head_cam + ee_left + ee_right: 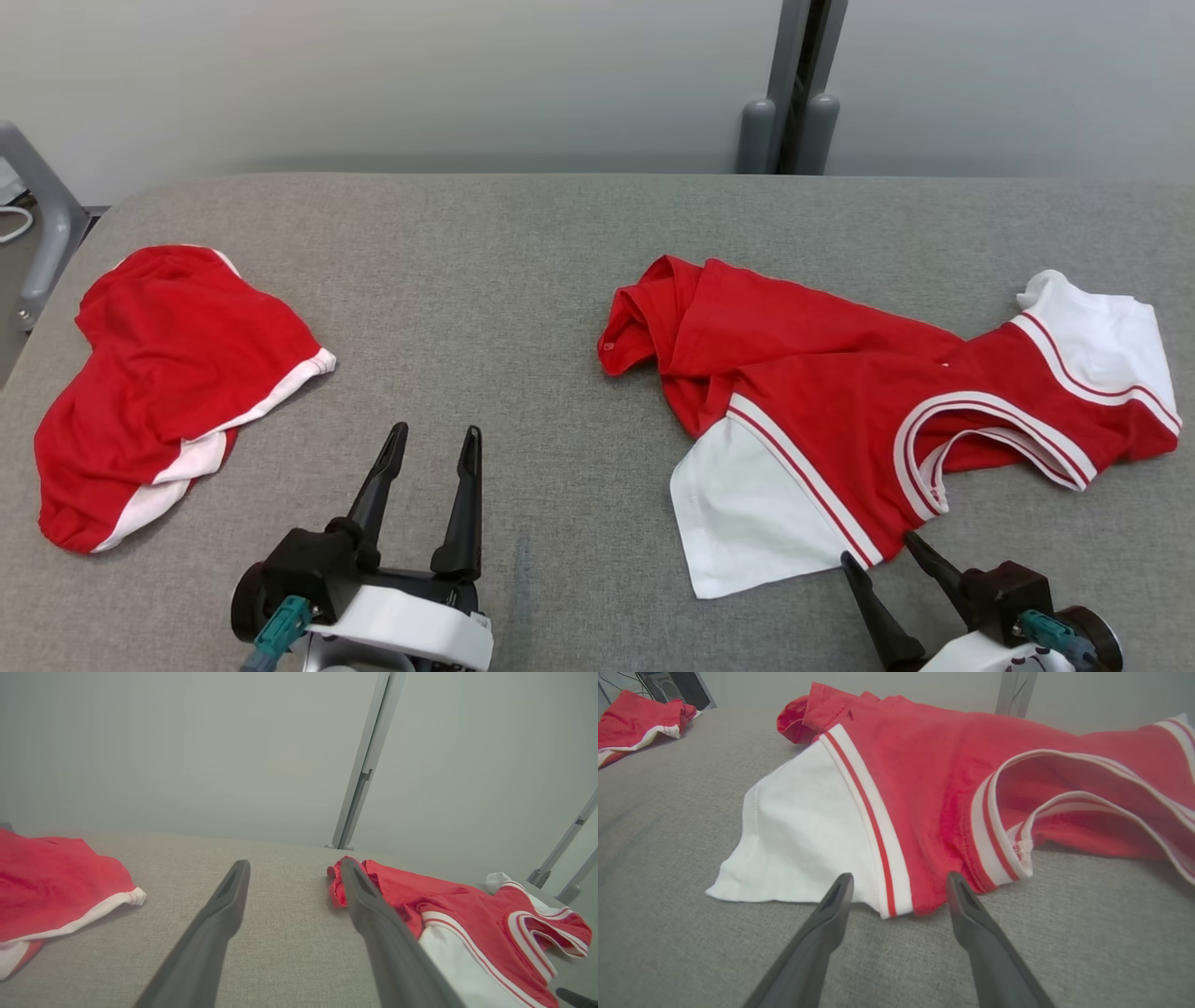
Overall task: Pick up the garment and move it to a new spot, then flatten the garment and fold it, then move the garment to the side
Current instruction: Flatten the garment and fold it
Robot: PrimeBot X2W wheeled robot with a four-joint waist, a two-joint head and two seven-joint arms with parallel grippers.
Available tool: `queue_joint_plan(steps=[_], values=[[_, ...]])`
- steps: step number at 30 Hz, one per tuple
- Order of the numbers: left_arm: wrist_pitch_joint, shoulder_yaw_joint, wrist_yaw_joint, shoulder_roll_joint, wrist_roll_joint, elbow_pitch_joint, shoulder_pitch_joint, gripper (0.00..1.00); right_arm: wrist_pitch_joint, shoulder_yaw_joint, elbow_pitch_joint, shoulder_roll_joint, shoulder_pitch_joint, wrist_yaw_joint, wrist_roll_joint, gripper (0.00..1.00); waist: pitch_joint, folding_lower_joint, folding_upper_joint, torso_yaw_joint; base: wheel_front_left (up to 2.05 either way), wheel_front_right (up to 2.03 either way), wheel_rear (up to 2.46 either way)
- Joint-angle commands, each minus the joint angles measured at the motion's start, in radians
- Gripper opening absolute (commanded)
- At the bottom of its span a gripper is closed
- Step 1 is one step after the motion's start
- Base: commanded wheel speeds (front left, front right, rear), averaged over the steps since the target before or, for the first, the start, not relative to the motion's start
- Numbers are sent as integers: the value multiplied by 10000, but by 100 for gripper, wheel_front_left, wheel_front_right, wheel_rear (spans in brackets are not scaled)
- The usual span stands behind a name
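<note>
A crumpled red garment with white sleeves and striped trim lies on the right half of the grey table. It also appears in the left wrist view and the right wrist view. My right gripper is open just in front of the near white sleeve and the shirt's edge; the fingertips are close to the cloth, and its striped edge sits between them. My left gripper is open over bare table at the near middle, left of the garment.
A second red garment with white trim lies bunched at the table's left end. A grey post stands behind the far edge. A grey frame piece sits off the left corner.
</note>
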Motion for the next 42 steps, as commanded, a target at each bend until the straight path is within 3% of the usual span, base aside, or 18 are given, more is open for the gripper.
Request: queue_joint_plan(steps=[1, 3, 4, 5, 6, 7, 13, 24, 36, 42], values=[[-17, -7, -63, 35, 0, 24, -154, 100, -108, -35, 194, 31, -178, -2, -117, 100, 35, 0, -1, 57, 0, 0, 0], [-17, -46, -71, 38, 2, 49, -185, 100, -131, -33, 483, 152, -268, -2, -188, 100, 52, 0, -1, 92, 0, 0, 0], [-17, -53, -67, 38, -2, 55, -202, 100, -99, -31, 612, 186, -320, -2, -174, 84, 68, 0, -1, 108, 0, 0, 0], [-17, -50, -60, 36, -1, 53, -226, 100, -113, -53, 733, 196, -409, -2, -167, 47, 95, 0, -1, 118, 0, 0, 0], [-17, -38, -54, 36, 5, 53, -246, 100, -153, -113, 829, 209, -468, -2, -158, 4, 113, 0, -1, 122, 0, 0, 0], [-17, -24, -46, 38, 11, 55, -255, 100, -164, -118, 972, 231, -502, -2, -157, 0, 127, 0, -1, 126, 0, 0, 0], [-17, 74, 7, 38, 43, 75, -220, 100, -237, -21, 1359, 222, -741, -2, -173, 0, 112, 0, -1, 34, 0, 0, 0], [-17, 107, 45, 38, -79, 86, -46, 100, -369, -118, 923, -310, -509, -2, -73, 0, -383, 0, -1, -524, 0, 0, 0], [-17, 179, 99, 36, -67, -14, 140, 100, 406, -2429, 179, -1896, 28, -2, -319, 0, -557, 0, -1, -875, 0, 0, 0], [-17, 133, 64, 40, -66, -3, 74, 100, 938, -3625, 694, -2307, 275, -2, -352, 0, -476, 0, -1, -873, 0, 0, 0]])
